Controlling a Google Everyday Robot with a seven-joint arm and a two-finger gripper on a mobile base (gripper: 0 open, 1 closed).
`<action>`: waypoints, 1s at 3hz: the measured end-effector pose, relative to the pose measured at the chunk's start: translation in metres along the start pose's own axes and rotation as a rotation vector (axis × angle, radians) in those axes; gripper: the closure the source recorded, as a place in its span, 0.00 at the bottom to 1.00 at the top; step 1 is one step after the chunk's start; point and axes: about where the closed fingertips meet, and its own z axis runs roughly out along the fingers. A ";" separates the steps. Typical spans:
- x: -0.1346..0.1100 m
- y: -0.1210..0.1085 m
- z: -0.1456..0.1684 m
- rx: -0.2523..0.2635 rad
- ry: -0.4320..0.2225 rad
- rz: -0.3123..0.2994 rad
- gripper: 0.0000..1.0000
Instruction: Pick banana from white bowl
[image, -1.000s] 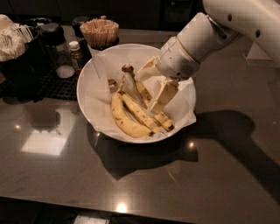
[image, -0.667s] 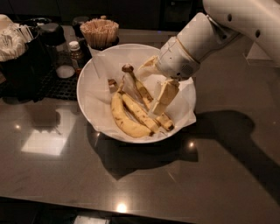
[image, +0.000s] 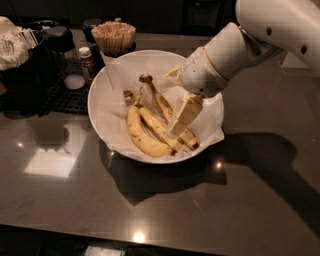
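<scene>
The white bowl (image: 92, 102), lined with crinkled white paper, stands at the middle of a dark counter. The banana (image: 162, 103), long, slim and speckled, lies diagonally in it, with its dark stem tip (image: 146, 78) at the upper left. Two shorter, plumper bananas (image: 142, 134) joined at one stem lie to its left. My gripper (image: 170, 104) reaches down into the bowl from the upper right on a white arm. It is open, with one cream finger (image: 184, 115) low on the banana's right side and the other finger (image: 170, 76) farther back.
Behind the bowl stand a cup of wooden stir sticks (image: 114, 36) and a small bottle (image: 86, 58). A black organizer (image: 30, 75) with white packets (image: 12, 47) fills the far left. The glossy counter (image: 165, 210) stretches toward the front.
</scene>
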 end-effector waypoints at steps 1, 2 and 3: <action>0.000 -0.002 0.002 0.008 -0.002 0.003 0.00; 0.003 -0.008 0.006 0.020 -0.038 0.052 0.00; 0.007 -0.021 0.012 0.065 -0.092 0.143 0.02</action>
